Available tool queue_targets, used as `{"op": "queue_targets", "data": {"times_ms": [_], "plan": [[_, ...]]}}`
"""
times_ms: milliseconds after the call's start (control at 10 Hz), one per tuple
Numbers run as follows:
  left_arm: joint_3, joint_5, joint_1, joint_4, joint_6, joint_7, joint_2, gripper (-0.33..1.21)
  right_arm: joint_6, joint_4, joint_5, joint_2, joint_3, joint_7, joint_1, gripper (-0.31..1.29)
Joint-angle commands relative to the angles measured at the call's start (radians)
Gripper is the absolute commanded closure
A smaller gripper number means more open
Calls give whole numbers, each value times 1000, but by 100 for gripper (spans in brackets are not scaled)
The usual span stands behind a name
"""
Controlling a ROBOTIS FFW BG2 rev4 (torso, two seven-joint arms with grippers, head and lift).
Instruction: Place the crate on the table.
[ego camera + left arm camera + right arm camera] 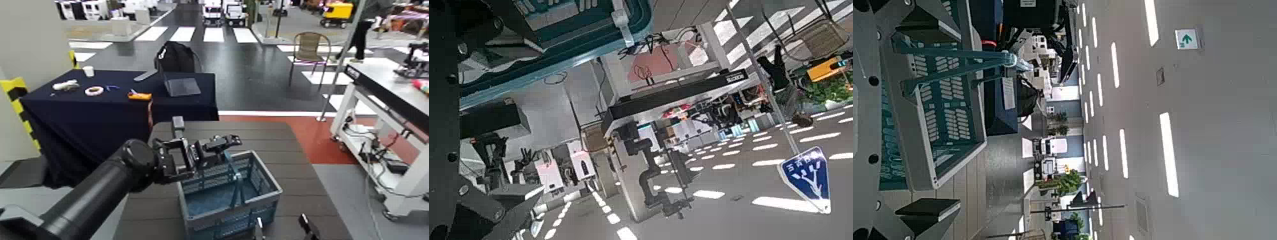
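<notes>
The blue-grey lattice crate [225,203] stands on the dark brown slatted table [300,163], near its front edge. Its thin teal handle [233,173] stands raised over the basket. My left gripper [223,147] hovers just above the crate's far left rim, and its fingers look open and hold nothing. My right gripper [282,228] is open at the crate's near right corner, with only its two fingertips in view. In the right wrist view the crate [948,110] and its handle [958,58] lie between the spread fingers [928,210]. The left wrist view shows the crate's rim [569,30].
A navy-draped table [83,118] stands behind on the left with a tape roll [94,90], a cup, a dark flat case and a backpack [175,57]. A white-framed workbench [383,80] stands on the right. A chair [311,48] and a person [367,19] are farther back.
</notes>
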Motion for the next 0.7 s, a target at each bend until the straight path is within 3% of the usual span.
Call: {"op": "queue_targets", "data": {"times_ms": [100,400,700], "plan": [[12,-75,2,-23,-5,5,7,8,2,-1,0,0,1,0,0,13],[112,-333,45,-148,0,44,24,8,1,-4,1,2,-6,0,5,13],[184,-500,178,-437,-54,165,84,8,1,-5,5,9,-23,0,14,13]]}}
